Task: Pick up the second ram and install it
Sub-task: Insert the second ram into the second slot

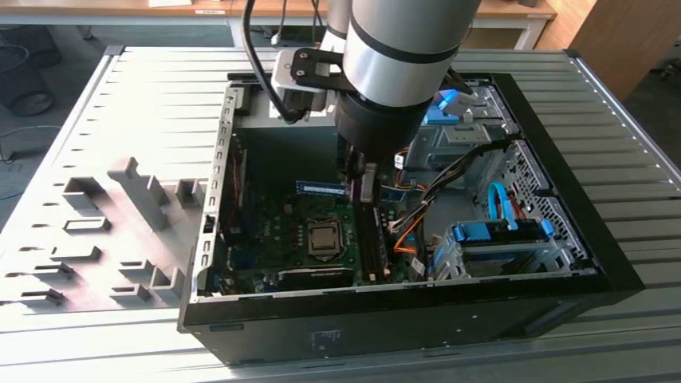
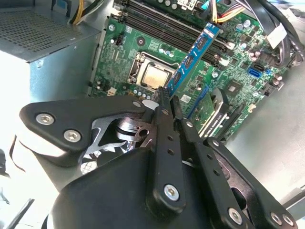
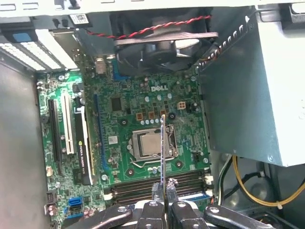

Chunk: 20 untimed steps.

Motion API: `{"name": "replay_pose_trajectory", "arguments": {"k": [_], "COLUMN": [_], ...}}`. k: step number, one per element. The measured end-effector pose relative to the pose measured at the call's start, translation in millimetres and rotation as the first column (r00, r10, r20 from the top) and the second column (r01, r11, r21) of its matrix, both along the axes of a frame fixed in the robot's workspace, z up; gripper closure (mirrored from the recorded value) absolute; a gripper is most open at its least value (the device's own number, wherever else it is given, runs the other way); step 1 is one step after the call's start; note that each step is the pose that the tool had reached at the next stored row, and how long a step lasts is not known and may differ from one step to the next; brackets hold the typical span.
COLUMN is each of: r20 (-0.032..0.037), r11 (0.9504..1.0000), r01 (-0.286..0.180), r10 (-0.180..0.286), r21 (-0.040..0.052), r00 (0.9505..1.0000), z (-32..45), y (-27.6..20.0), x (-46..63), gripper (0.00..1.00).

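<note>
Black gripper (image 2: 167, 98) jaws are pinched almost shut around the middle of the second ram (image 2: 193, 57), so the blue-green board sticks out crosswise on both sides of the fingertips. In the first wrist view it shows edge-on as a thin line beside the processor socket (image 3: 150, 145). Beyond the socket in the second wrist view lie the dark memory slots (image 2: 162, 21). The ram's far end reaches over them, but its long axis crosses their line at an angle, so I judge board and slot not yet aligned.
</note>
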<state>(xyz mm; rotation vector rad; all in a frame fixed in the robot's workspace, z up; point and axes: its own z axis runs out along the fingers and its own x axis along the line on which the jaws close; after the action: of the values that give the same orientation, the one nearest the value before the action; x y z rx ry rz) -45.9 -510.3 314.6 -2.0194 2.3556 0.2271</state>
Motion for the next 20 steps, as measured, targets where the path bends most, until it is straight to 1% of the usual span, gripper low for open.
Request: {"name": "replay_pose_trajectory", "arguments": {"k": [11, 16, 20], "r20": [0.0000, 0.0000, 0.0000], "r11": [0.9982, 0.9959, 0.9930], "r01": [0.060, 0.090, 0.118], "r10": [-0.060, -0.090, -0.118], "r21": [-0.0003, -0.0003, -0.0003], "r00": [0.9982, 0.9959, 0.9930], "z": [-0.2, -0.3, -0.3], "y": [0.0, 0.0, 0.0], "x": [0.0, 0.0, 0.0], "gripper": [0.86, 0.86, 0.86]}}
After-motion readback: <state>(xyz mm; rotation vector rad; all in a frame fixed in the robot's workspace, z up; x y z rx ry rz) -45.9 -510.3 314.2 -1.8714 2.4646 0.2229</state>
